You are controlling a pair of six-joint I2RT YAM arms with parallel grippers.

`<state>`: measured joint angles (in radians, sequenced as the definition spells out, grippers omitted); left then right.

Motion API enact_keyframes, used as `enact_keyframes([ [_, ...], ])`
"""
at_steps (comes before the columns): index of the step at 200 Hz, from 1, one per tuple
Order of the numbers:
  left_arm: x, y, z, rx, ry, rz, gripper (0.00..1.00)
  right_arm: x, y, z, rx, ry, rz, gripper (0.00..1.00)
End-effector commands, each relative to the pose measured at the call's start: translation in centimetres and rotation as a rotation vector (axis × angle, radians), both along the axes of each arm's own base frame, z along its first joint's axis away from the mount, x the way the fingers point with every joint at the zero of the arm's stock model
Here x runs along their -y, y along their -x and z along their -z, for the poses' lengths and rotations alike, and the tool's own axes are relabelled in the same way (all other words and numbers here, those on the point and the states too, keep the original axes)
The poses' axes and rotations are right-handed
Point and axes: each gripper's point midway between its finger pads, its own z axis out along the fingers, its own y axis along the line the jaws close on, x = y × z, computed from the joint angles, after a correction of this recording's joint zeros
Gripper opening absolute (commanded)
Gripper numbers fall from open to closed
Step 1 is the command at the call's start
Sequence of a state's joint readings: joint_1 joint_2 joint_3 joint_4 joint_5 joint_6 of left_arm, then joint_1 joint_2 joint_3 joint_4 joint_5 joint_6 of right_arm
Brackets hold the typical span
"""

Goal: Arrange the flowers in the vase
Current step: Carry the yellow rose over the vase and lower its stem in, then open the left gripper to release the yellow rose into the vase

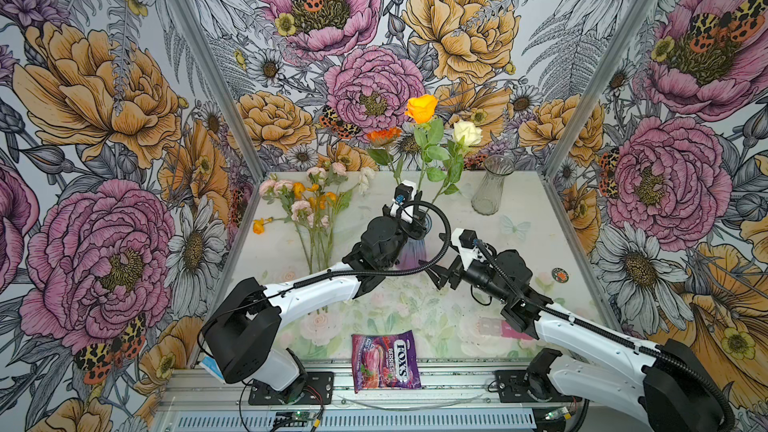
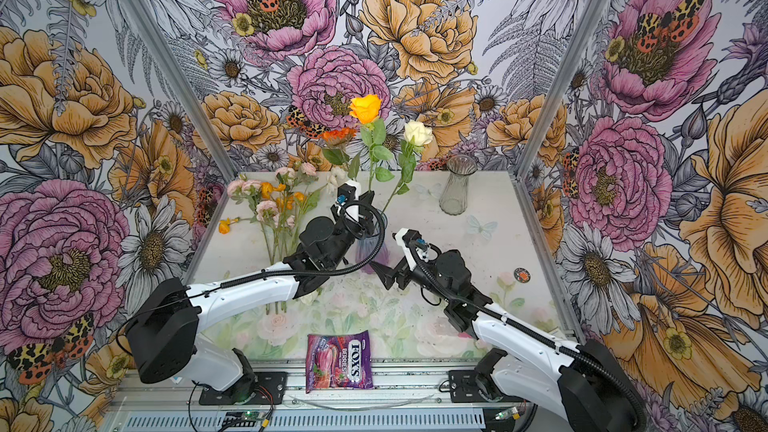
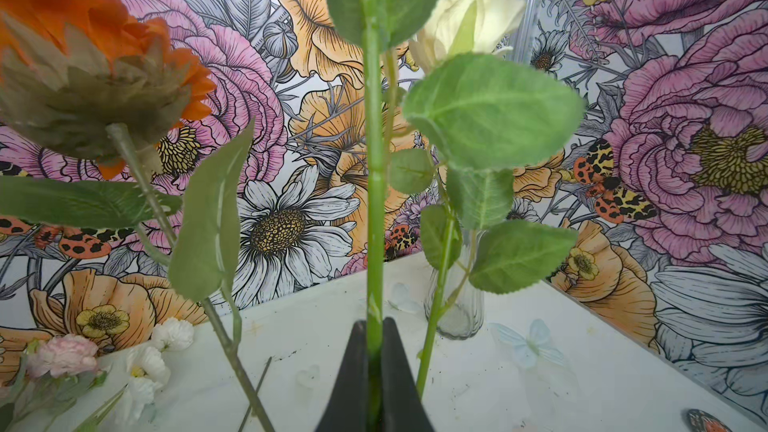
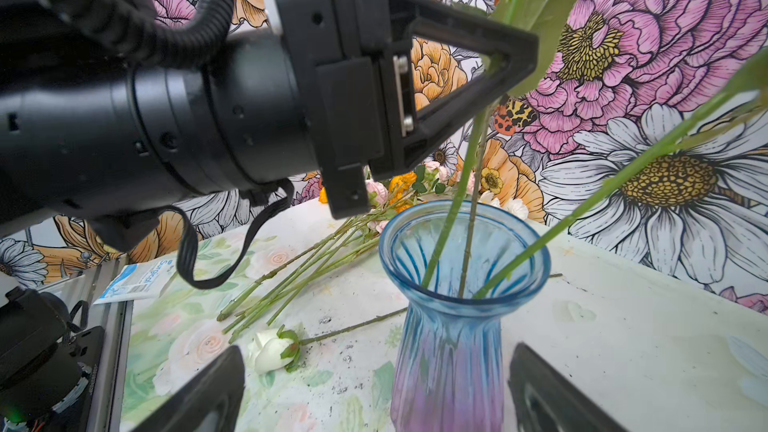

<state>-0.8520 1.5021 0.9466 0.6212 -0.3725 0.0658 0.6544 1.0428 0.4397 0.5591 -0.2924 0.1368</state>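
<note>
While left gripper (image 3: 374,336) pinches one, blue vase (image 4: 451,342) holds three flowers (image 1: 422,108); right gripper (image 4: 376,367) spread.

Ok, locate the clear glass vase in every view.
Both top views: the clear glass vase stands upright near the far right corner of the table.
Left wrist: partly hidden behind the white rose stem and leaves.
Right wrist: not in it.
Shared landmark: the loose flowers lying flat.

Three walls (image 1: 457,27) close in my workspace, papered with huge pink, orange and white blooms (spotted moths among them). In both top views grey metal posts (image 1: 206,60) run up the corners. My tabletop (image 1: 540,201) is pale, flower-printed at lower centre, softly lit.
</note>
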Motion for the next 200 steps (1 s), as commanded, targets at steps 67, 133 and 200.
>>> enact_keyframes([
  [67,-1.2,-0.9,4.4,-0.093,-0.091,-0.069,0.4,0.1,-0.2,0.2,0.008,0.015,0.004,0.99],
  [133,-4.1,1.3,1.2,-0.062,-0.068,-0.103,0.79,0.2,0.0,-0.2,0.016,0.009,0.003,0.99],
  [200,-18.0,3.7,2.5,-0.297,0.009,-0.391,0.78,-0.8,1.2,-0.6,0.057,0.092,-0.008,0.98],
])
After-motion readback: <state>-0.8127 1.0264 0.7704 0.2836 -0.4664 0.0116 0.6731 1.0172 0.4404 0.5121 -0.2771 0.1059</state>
